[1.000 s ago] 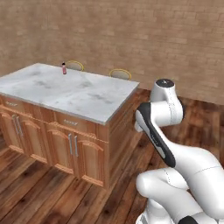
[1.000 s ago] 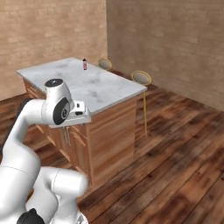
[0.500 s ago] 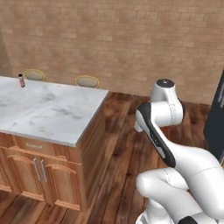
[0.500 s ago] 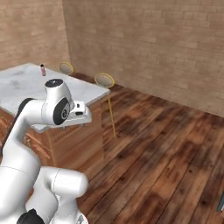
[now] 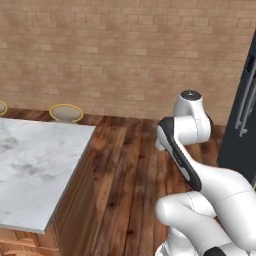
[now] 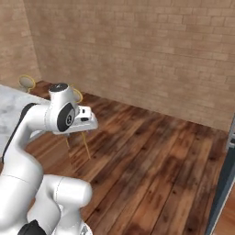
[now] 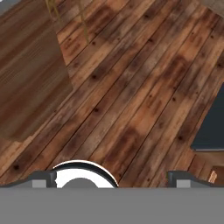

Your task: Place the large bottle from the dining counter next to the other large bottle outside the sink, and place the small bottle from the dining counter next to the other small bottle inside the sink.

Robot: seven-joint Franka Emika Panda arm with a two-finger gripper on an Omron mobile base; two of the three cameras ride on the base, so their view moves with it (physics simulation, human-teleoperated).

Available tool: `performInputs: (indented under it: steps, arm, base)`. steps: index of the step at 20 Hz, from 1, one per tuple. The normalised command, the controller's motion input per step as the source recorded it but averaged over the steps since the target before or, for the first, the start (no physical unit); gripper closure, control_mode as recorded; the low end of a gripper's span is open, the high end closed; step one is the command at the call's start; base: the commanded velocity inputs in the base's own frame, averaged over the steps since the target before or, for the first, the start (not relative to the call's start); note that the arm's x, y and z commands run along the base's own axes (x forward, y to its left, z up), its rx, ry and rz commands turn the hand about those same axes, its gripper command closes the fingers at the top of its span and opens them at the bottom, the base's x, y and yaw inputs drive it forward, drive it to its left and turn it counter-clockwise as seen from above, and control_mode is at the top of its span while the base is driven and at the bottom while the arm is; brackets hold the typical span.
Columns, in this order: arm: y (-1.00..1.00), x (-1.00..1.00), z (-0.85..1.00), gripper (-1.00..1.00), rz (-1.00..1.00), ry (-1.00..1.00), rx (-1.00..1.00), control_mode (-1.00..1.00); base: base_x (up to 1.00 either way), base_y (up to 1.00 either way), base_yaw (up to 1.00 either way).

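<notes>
Count: one dining counter (image 5: 35, 170), two stools, one dark tall appliance, one arm with one gripper (image 7: 111, 178).

Gripper: in the hand view the two finger tips (image 7: 43, 178) stand wide apart at the bottom edge, released, with nothing between them. Beneath them lie a round white part with a black rim and plank floor (image 7: 131, 87).

Dining counter: in the left base view its grey marble top fills the lower left, cut off by the left edge, so only two corners and part of the top can be checked. In the right base view only a pale strip of it shows at the left edge, behind the arm. In the hand view its wooden end panel (image 7: 30, 74) occupies the upper left.

Bottles: where they stand cannot be told from these pictures.

Stools: the near stool (image 5: 66, 112) stands just beyond the counter's far edge; the second stool (image 5: 1, 106) is cut off at the left edge. In the right base view the arm hides part of the near one.

Surroundings: a brick wall (image 5: 125, 55) closes the far side. The dark tall appliance (image 5: 245, 115) stands at the right, cut off by the picture edge, well apart from the counter, with open floor between.
</notes>
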Motion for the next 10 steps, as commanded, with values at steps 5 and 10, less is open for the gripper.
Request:
performInputs:
  steps: [5,10]
  arm:
    - [0.00,0.00,0.00,-1.00,0.00,0.00,0.00,1.00]
    - [0.00,0.00,0.00,-1.00,0.00,0.00,0.00,1.00]
  base:
    - [1.00,-0.01,-0.08]
    - [1.00,0.00,0.03]
